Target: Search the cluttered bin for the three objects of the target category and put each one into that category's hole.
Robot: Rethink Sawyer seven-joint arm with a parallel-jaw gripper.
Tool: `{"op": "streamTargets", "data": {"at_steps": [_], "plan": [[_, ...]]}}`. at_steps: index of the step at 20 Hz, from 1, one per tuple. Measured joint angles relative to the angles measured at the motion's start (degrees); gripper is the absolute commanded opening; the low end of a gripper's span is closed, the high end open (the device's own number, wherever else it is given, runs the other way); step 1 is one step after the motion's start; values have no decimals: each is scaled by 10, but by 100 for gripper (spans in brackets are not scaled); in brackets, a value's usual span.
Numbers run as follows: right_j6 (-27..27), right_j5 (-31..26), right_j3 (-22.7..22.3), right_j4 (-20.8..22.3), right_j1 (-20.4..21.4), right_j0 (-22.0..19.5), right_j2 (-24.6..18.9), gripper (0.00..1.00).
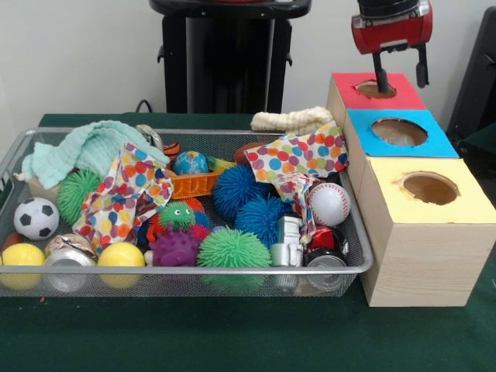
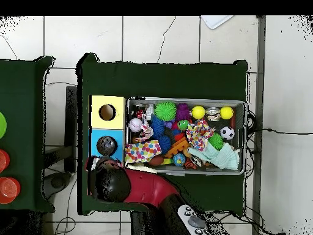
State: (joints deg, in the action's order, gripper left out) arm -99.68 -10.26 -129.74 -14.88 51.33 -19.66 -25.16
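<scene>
My gripper (image 1: 401,76) hangs over the red-topped box (image 1: 403,99) at the far right. It is open with nothing between its fingers, and one fingertip (image 1: 381,77) dips toward the red box's round hole (image 1: 375,89). In the overhead view the arm's head (image 2: 110,182) covers that box and hides the gripper. The wire bin (image 1: 186,271) holds a baseball (image 1: 328,203), a soccer ball (image 1: 36,218), two yellow balls (image 1: 120,256), a small globe ball (image 1: 190,163), blue spiky balls (image 1: 236,190), two green spiky balls (image 1: 232,248), polka-dot cloths (image 1: 298,155) and cans (image 1: 325,258).
A blue-topped box (image 1: 430,143) and a yellow-topped box (image 1: 465,205), each with a hole, stand in a row in front of the red one. A cream cloth (image 1: 291,119) lies behind the bin. A mint cloth (image 1: 89,147) drapes over the bin's left corner.
</scene>
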Motion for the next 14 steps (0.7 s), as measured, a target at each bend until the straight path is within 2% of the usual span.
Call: {"op": "streamTargets", "data": {"at_steps": [14], "plan": [[0, 0, 8, 0, 1, 9, 22, 100]]}}
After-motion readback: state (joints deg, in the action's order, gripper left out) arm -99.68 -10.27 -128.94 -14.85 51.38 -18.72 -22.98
